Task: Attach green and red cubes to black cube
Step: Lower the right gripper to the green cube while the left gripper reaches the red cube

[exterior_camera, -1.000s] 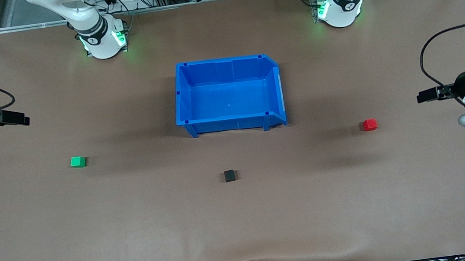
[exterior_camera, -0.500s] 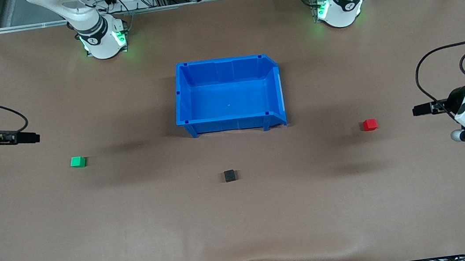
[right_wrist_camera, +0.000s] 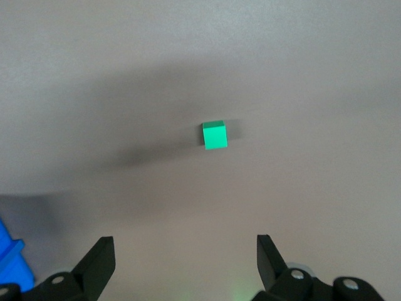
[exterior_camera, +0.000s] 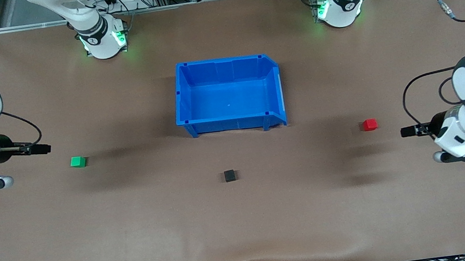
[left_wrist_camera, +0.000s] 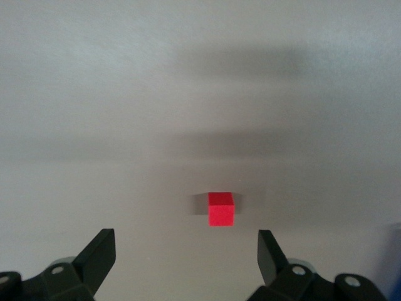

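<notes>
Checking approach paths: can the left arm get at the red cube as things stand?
Probably yes: the left pincer is open, the red cube sits alone on bare table, nothing between them.

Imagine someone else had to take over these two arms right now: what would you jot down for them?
Left gripper: open, empty, in the air near the red cube.
Right gripper: open, empty, in the air near the green cube.
Black cube: alone on the table, nearer the front camera than the blue bin.
Done: nothing attached yet.
Left: grasp both coloured cubes and join them to the black one.
</notes>
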Motion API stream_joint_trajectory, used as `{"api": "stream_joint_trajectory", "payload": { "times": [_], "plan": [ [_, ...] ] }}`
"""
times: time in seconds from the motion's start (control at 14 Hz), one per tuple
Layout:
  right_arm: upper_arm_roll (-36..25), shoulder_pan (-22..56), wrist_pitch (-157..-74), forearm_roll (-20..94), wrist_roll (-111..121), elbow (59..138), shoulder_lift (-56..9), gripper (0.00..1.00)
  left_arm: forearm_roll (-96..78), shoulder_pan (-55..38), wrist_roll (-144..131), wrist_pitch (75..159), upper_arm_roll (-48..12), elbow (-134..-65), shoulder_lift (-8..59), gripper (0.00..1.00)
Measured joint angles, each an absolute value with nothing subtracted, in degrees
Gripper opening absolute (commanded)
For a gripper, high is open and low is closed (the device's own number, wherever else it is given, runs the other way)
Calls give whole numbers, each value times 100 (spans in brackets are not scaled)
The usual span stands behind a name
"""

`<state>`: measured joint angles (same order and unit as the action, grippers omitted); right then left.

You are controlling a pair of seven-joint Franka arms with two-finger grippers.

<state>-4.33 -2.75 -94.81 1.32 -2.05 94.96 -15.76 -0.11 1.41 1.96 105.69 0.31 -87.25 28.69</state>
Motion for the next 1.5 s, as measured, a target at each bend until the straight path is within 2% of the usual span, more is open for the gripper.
{"api": "stream_joint_trajectory", "payload": {
  "times": [0.36,0.64,0.86,1.14,1.5],
  "plan": [
    [-435,-463,-10917,131,230,10464,-1579,100,-17,65,152,11116,-123,-8995,3359,100],
    [-435,-518,-12241,131,400,11352,-1589,100,-18,28,131,11724,-144,-9532,3391,100],
    [-423,-514,-13027,129,422,11850,-1699,100,-21,-10,17,11846,-149,-9740,3390,100],
    [-424,-521,-13761,124,893,11952,-2307,100,-21,-284,-249,12071,-162,-10033,3392,100],
    [-423,-522,-13897,124,976,11948,-2716,100,-21,-239,-254,12170,-122,-10288,3392,100]
  ]
}}
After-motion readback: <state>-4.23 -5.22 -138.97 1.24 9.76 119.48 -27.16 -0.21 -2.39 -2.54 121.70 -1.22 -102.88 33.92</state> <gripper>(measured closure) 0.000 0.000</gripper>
